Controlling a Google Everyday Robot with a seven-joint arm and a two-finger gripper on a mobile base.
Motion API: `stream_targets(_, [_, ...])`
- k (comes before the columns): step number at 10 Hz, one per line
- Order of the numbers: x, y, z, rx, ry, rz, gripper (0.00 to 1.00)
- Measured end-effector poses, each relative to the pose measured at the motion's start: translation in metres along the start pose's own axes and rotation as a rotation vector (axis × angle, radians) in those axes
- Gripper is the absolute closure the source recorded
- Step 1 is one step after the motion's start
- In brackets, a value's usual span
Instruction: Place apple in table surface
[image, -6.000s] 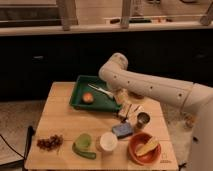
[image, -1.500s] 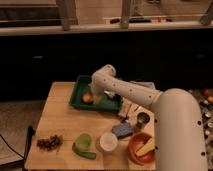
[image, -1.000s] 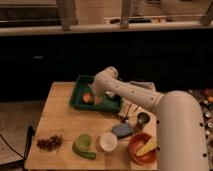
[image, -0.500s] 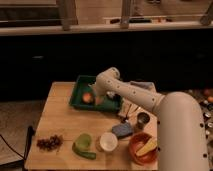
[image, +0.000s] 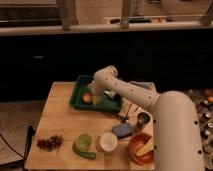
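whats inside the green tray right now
The apple lies inside the green tray, with the gripper right beside it. The arm covers part of the tray floor, so anything beneath is hidden.

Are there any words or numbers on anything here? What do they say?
None can be read.
The packets beside the green tray may carry print, but it is too blurred.
The white cup, the apple and the end effector, down in the tray beside the apple, show no writing.

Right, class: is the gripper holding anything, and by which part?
No, it is holding nothing. The gripper is down in the green tray beside the apple, but it is open and does not grip the apple.
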Motion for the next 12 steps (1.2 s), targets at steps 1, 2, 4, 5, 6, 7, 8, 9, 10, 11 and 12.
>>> stream_targets(1, [-0.0028,-0.0004,0.0013,-0.006,-0.006,-0.006,0.20])
stream_targets(2, [-0.0037,-0.0003,0.0020,-0.012,-0.014,-0.010,0.26])
stream_targets(4, [-0.0014,0.0007,0.0019,-0.017,-0.016,-0.005,0.44])
stream_targets(5, [-0.0015,0.0007,0.0026,-0.021,-0.017,-0.005,0.56])
stream_targets(6, [-0.0016,0.0006,0.0033,-0.023,-0.017,-0.004,0.65])
stream_targets(7, [-0.0007,0.0000,0.0030,-0.023,-0.017,-0.001,0.74])
stream_targets(8, [0.0025,-0.0009,0.0024,-0.023,-0.017,0.006,0.88])
stream_targets(9, [0.0034,-0.0013,0.0025,-0.024,-0.016,0.008,0.95])
stream_targets(10, [0.0029,-0.0020,0.0027,-0.027,-0.015,0.007,1.00])
stream_targets(11, [0.0026,-0.0021,0.0030,-0.029,-0.014,0.007,1.00])
stream_targets(12, [0.0021,-0.0022,0.0021,-0.031,-0.013,0.003,1.00])
